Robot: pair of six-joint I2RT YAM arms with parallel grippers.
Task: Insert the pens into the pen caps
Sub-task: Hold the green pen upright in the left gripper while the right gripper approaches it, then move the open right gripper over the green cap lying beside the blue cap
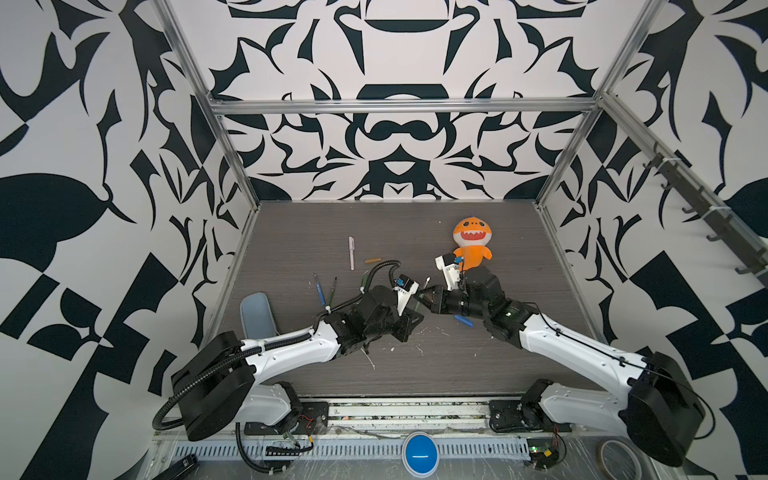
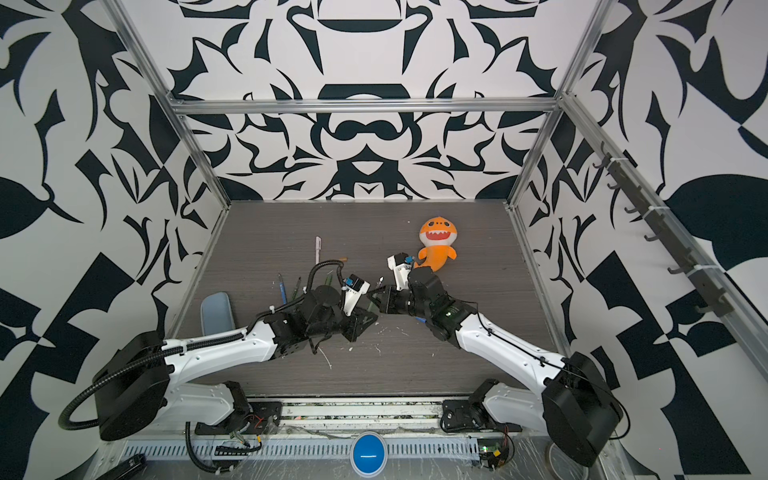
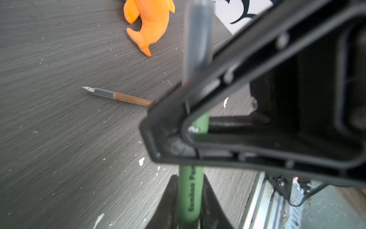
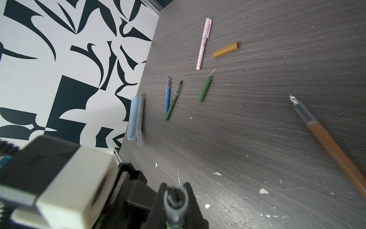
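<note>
My right gripper (image 4: 175,188) clamped one green pen (image 3: 191,194), my left gripper still part open around it; loose lay four pens (image 4: 167,97), two caps (image 4: 204,89), one blue cap (image 1: 463,320).

One green pen (image 3: 191,190) held; brown pen (image 4: 336,156), orange cap (image 4: 225,50) lying flat.

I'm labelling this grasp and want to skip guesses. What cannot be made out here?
- green pen front end: left wrist view, blurred and crossed by the right gripper.
- The grip: both top views, behind the wrists.
- brown pen tail: right wrist view, cut off by the edge.
- blue cap: a top view, partly under the right arm.
</note>
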